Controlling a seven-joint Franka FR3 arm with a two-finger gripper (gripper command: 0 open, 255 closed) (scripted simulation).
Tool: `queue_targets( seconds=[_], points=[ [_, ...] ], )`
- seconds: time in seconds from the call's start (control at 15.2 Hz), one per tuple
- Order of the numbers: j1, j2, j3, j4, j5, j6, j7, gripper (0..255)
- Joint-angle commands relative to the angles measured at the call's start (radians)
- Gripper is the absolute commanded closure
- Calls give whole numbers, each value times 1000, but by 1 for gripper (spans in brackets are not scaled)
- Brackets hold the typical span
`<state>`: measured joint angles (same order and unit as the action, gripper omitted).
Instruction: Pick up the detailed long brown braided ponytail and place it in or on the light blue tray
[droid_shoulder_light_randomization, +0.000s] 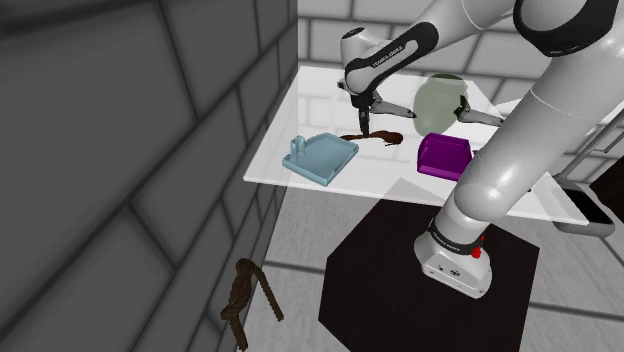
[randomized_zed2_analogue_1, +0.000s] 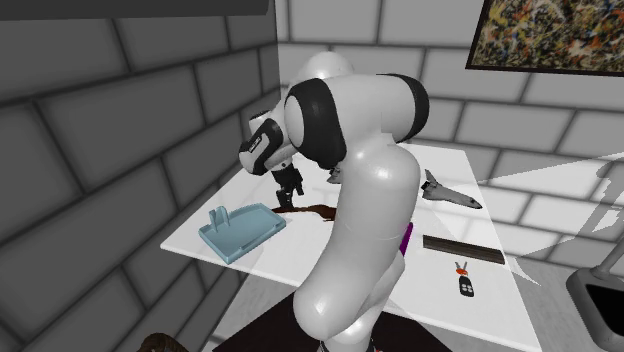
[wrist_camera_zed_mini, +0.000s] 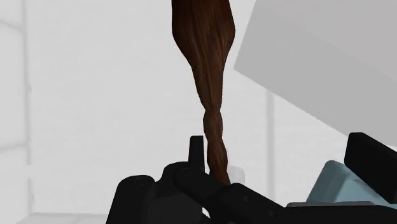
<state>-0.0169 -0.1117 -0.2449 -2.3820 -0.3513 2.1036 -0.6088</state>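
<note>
The long brown braided ponytail lies on the white table, just beside the light blue tray on the shoulder view's right. My gripper points down over the braid's thin end. In the wrist view the ponytail runs away from the hand. Its narrow end sits between the fingers, close against one fingertip, while the other stands well apart. The gripper is open. From the second exterior view, the gripper hangs by the ponytail, behind the tray.
A purple tray, a pale green jar and a toy shuttle share the table. A dark bar and a small remote lie near its edge. A second brown braid lies on the floor.
</note>
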Motion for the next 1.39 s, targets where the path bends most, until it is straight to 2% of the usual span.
queue_targets(
  seconds=[0.0, 0.13, 0.66, 1.19, 1.25, 1.32],
  points=[
    [-6, 88, -12, 33, -29, 43, -57, 0],
    [-13, 167, -19, 62, -59, 82, -104, 0],
    [-33, 229, -35, 23, -80, 187, -96, 0],
    [-33, 229, -35, 23, -80, 187, -96, 0],
    [-33, 229, -35, 23, -80, 187, -96, 255],
    [-33, 229, -35, 23, -80, 187, -96, 255]
  ],
)
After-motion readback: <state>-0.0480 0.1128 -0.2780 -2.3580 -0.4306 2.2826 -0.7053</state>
